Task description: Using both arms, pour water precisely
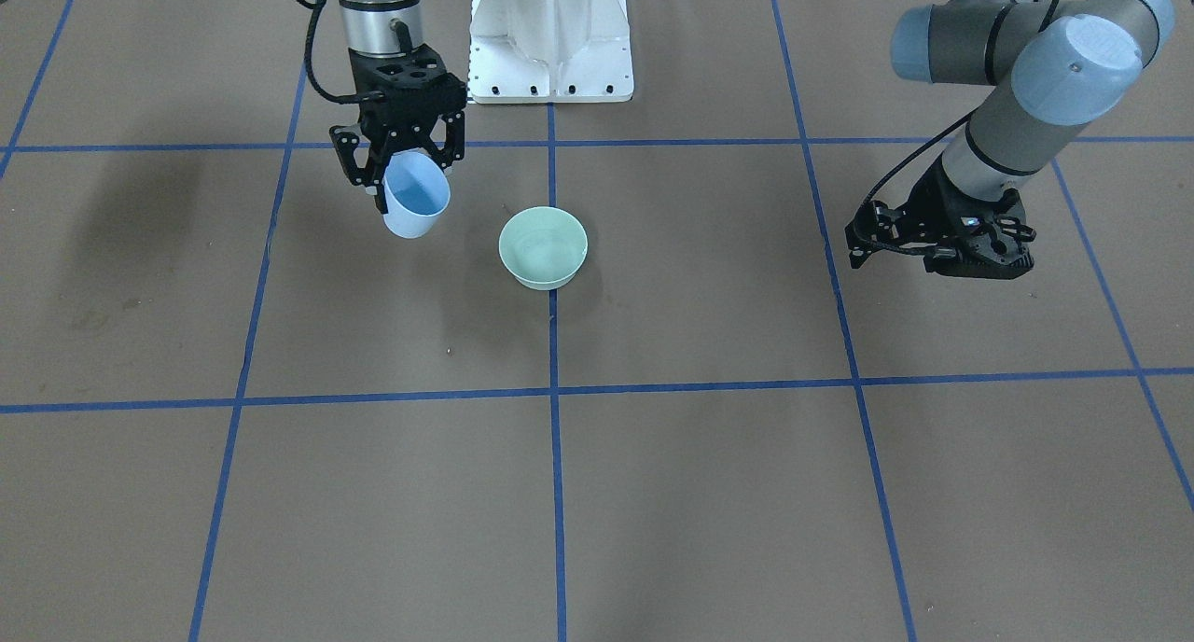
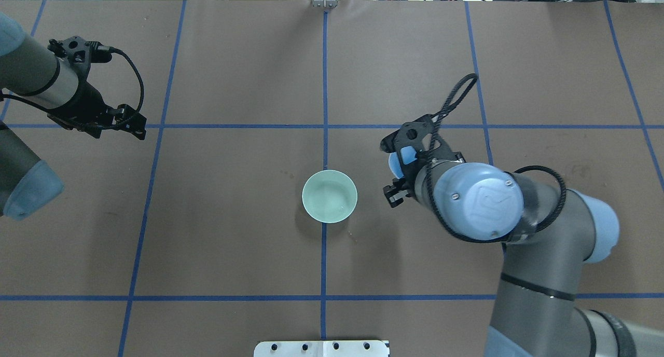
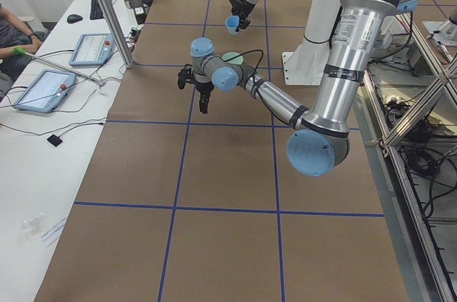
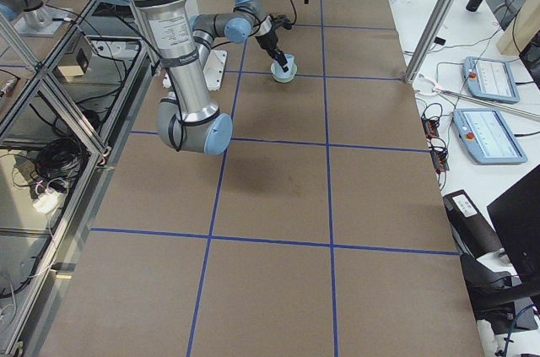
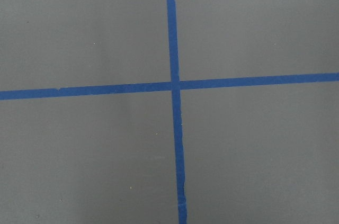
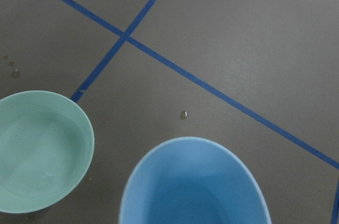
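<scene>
From overhead, the light blue plastic cup (image 2: 408, 154) is mostly hidden under the black right gripper (image 2: 391, 171). The right wrist view cuts off the cup's bottom and the left side of the pale green round bowl (image 6: 89, 139).

Two arms (image 2: 31, 77) (image 2: 529, 253) — one cup (image 1: 415, 199), one bowl (image 1: 543, 245)

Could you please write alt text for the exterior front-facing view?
The right gripper holds a pale blue cup beside a mint-green bowl near the middle of the brown table gridded with blue tape. The left gripper hangs empty, well off to the bowl's other side; a white pedestal stands behind.
</scene>
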Robot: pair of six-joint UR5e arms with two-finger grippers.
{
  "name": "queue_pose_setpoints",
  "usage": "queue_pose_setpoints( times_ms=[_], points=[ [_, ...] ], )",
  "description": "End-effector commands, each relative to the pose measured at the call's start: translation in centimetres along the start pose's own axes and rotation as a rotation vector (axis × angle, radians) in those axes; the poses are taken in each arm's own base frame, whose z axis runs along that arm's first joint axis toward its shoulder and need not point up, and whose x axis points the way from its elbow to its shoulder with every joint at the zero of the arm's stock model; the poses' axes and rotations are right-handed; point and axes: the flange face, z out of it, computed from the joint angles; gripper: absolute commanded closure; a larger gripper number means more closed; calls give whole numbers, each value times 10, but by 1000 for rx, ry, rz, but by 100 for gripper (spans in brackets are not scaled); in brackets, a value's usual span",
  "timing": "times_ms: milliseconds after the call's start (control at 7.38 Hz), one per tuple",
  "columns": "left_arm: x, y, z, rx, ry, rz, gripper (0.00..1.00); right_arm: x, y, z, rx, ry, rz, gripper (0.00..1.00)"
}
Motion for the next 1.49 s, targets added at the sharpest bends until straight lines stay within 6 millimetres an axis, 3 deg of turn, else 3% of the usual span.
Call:
queue_pose_setpoints(
  times_ms=[0,271,542,678,813,1084,1355],
  points=[
    [0,-1,0,-1,-1,-9,1,93,23,15,-1,-84,94,100],
    [0,-1,0,0,-2,-11,0,175,61,28,8,-139,155,100],
    [3,-1,-1,3,2,-26,1,251,122,70,72,-166,181,100],
    [8,-3,-4,7,6,-28,1,287,147,79,87,-214,202,100],
    [8,-2,-5,10,7,-32,1,314,167,77,76,-234,246,100],
    [10,-2,-5,10,9,-40,0,369,218,105,129,-239,260,100],
    [12,-3,-6,13,10,-40,1,389,235,109,141,-233,270,100]
  ],
)
